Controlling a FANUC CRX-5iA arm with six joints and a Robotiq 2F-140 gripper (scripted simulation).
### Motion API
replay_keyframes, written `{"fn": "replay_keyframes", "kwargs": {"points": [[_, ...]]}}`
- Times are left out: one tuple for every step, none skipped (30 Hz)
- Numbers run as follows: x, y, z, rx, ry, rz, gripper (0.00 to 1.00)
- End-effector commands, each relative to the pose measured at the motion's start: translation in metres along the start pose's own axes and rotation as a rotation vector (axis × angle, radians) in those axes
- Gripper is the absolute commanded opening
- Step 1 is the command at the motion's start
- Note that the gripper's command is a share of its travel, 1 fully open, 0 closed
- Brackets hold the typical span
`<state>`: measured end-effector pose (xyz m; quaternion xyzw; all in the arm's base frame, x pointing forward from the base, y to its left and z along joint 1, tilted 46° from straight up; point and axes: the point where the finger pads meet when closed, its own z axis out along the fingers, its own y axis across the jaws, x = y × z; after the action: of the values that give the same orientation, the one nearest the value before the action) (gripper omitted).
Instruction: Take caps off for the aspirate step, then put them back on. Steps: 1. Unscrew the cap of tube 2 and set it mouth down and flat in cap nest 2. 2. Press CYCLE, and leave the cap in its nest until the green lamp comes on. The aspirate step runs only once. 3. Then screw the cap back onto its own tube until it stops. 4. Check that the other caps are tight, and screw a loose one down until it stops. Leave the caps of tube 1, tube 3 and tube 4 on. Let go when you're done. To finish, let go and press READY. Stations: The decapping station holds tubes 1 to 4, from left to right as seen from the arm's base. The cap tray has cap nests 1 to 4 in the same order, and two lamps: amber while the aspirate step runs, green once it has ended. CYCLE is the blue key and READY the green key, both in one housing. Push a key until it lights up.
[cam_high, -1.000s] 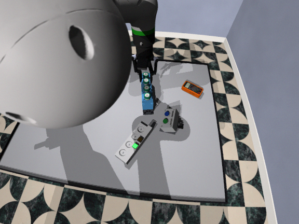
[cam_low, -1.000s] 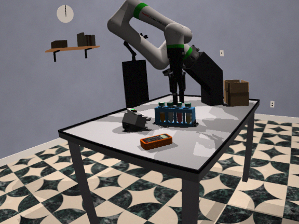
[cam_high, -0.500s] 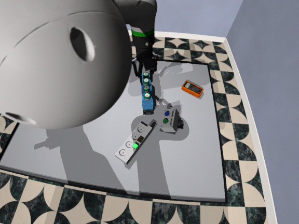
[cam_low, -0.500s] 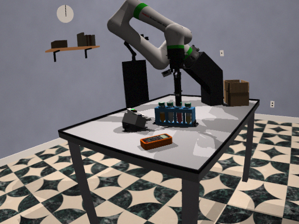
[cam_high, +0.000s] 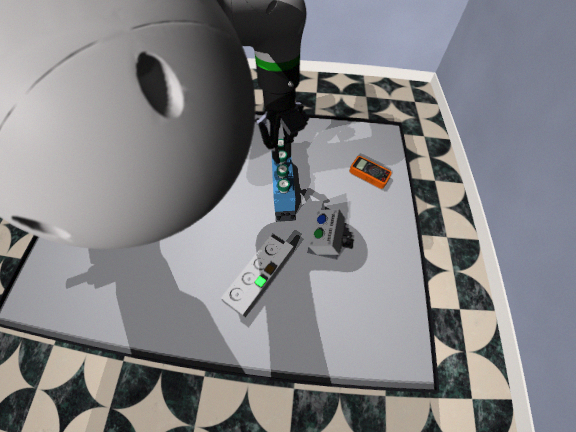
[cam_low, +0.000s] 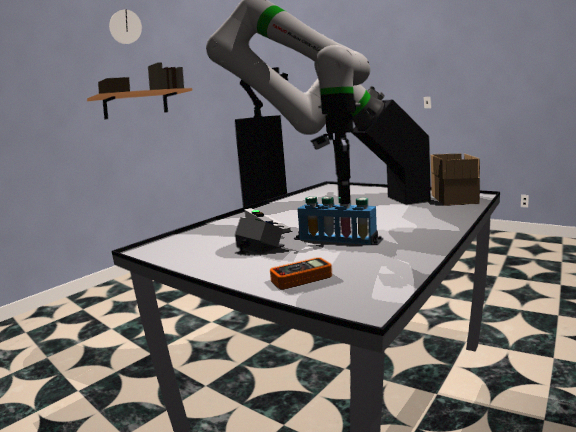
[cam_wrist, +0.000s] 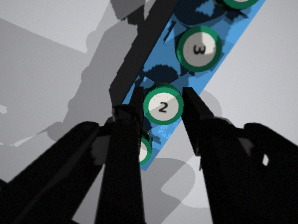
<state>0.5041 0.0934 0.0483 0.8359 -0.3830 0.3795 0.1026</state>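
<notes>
The blue decapping station (cam_high: 285, 192) holds four tubes with green-rimmed white caps, and it also shows in the exterior view (cam_low: 338, 224). In the wrist view my gripper (cam_wrist: 162, 101) stands straight over the station, its two dark fingers pressed against both sides of the cap of tube 2 (cam_wrist: 163, 106). That cap sits on its tube. The cap of tube 3 (cam_wrist: 199, 48) is beside it and the cap of tube 1 (cam_wrist: 144, 151) is half hidden by a finger. The cap tray (cam_high: 260, 275) shows its green lamp (cam_high: 260, 281) lit, and its nests look empty.
The grey key housing (cam_high: 327, 232) with the blue key (cam_high: 321, 218) and green key (cam_high: 318, 233), both unlit, stands right of the tray. An orange multimeter (cam_high: 370, 171) lies further right. A cardboard box (cam_low: 455, 178) sits at the table's far corner.
</notes>
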Motion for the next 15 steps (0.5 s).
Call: {"fn": "replay_keyframes", "kwargs": {"points": [[-0.0001,-0.0007,-0.0006,0.001,0.000,-0.001,0.30],[-0.0001,-0.0007,-0.0006,0.001,0.000,-0.001,0.30],[-0.0001,-0.0007,-0.0006,0.001,0.000,-0.001,0.30],[-0.0001,-0.0006,-0.0006,0.001,0.000,-0.001,0.30],[-0.0001,-0.0007,-0.0006,0.001,0.000,-0.001,0.30],[-0.0001,-0.0007,-0.0006,0.001,0.000,-0.001,0.30],[-0.0001,-0.0007,-0.0006,0.001,0.000,-0.001,0.30],[-0.0001,-0.0007,-0.0006,0.001,0.000,-0.001,0.30],[-0.0001,-0.0007,-0.0006,0.001,0.000,-0.001,0.30],[-0.0001,-0.0007,-0.0006,0.001,0.000,-0.001,0.30],[-0.0001,-0.0007,-0.0006,0.001,0.000,-0.001,0.30],[-0.0001,-0.0007,-0.0004,0.001,0.000,0.049,0.30],[-0.0001,-0.0007,-0.0004,0.001,0.000,0.099,0.30],[-0.0001,-0.0007,-0.0004,0.001,0.000,0.149,0.30],[-0.0001,-0.0007,-0.0005,0.001,0.000,0.199,0.30]]}}
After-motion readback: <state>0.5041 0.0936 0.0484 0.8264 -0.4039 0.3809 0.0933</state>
